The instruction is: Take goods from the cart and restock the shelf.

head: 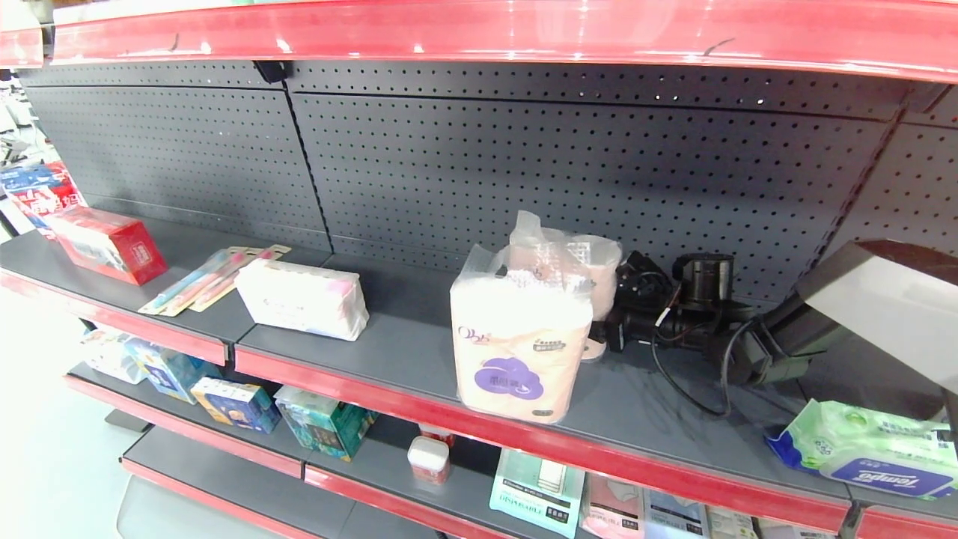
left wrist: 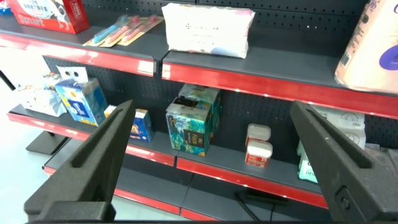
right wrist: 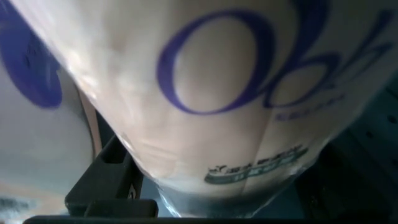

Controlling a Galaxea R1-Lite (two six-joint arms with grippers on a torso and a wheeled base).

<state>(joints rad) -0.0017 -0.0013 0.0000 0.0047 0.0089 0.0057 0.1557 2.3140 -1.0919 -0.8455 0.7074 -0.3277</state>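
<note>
My R gripper (head: 610,329) sits low over the mid board of the shelf (head: 419,352), around a second toilet-roll pack (head: 516,337), behind the front one. The pack's wrapper is pressed close to my R wrist cam. I can't tell whether the gripper is clamping the pack or just lying against it.

The front pack is peach w/ a purple cloud print. It stands upright on the mid board, its base near the red front edge and the bunched plastic top pointing up.

My L gripper (left wrist: 211,109) is spread wide w/ nothing in it. It hangs in front of the lower tiers, facing them.

On the same board as the pack:
- A white tissue pack (head: 303,298) lies flat to the pack's left, well apart from it.
- Carded toothbrushes (head: 209,281) lie just beside the tissue pack, further left.
- A red box (head: 108,243) is at the far left end.
- A green and blue wet-wipes pack (head: 868,445) lies flat to the right, near the front edge and well apart from the roll pack.

On the tier below:
- A teal box (head: 325,423) stands at the front.
- Two small red and white jars (left wrist: 258,144) stand one behind the other near it, to its right.
- More boxed goods sit left of the teal box, too small to tell what they are.
</note>
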